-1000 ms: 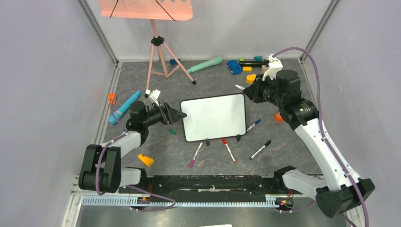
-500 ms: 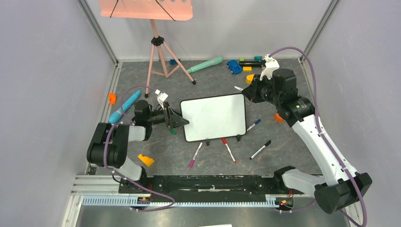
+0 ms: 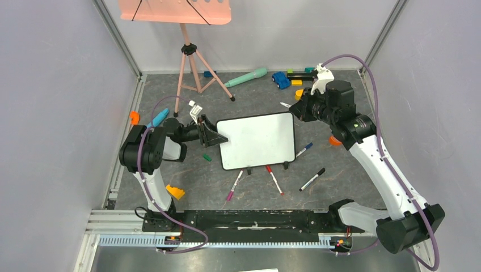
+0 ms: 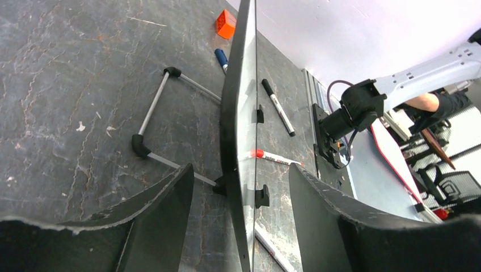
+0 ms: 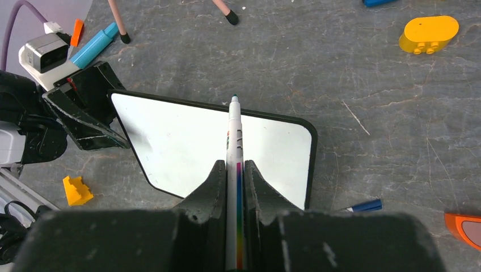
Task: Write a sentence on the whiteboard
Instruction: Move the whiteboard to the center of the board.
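Here the whiteboard stands mid-table, its long axis running left to right and slightly skewed, right end farther back. Its feet are at the near edge and its white face shows to the overhead camera. The left gripper has its jaws spread astride the board's left edge; a second ago they were wider and not as far over it. The right gripper pinches a teal-tipped marker, tip toward the board's far edge.

A robotics lab test cell: plain grey wall panels on aluminium corner posts enclose a dark marbled mat, with the left arm and right arm bolted to a base rail.
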### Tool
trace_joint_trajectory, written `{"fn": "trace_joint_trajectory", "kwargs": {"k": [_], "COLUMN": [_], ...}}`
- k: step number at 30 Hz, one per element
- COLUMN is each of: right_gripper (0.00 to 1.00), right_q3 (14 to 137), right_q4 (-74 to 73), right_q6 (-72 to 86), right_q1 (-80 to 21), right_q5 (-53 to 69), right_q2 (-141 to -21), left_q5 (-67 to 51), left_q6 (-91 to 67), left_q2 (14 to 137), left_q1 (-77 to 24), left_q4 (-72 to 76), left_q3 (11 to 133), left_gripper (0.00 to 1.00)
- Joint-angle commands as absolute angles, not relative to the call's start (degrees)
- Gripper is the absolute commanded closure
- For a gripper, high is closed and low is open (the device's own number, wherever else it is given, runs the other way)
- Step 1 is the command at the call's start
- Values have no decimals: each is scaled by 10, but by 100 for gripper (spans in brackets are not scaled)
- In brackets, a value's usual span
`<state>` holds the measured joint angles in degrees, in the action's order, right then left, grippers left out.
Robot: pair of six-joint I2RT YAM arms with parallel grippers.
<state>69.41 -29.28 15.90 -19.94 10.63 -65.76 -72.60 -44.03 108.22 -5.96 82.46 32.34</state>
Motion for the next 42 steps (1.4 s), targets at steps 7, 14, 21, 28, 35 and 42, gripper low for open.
{"fn": "trace_joint_trajectory", "kwargs": {"k": [7,14,21,28,35,42], "right_gripper": [100,100,100,100,100,100], "right_q3": [718,719,719,717,715,715], "right_q4": [-279,-279,-279,-280,-281,-288], "right_q6": [162,163,163,162,159,156], "right_q1": [-201,-201,-201,-201,-202,-201], "right_q5": [100,102,106,106,102,93], "right_q2": [-654,-656,-656,-650,-643,-636], "left_q5": [-786,-784,-781,-756,-723,-683], "left_q6": [-442,-439,-441,-440,-442,-425], "left_q2": [1103,1103,1106,1109,1118,1126], "left_q1": [-58,-58,-59,-58,-58,-59], "left_q4": [892,892,891,892,892,892], "left_q3": [341,335,333,346,364,374], "left_gripper": [36,74,86,98,98,98]}}
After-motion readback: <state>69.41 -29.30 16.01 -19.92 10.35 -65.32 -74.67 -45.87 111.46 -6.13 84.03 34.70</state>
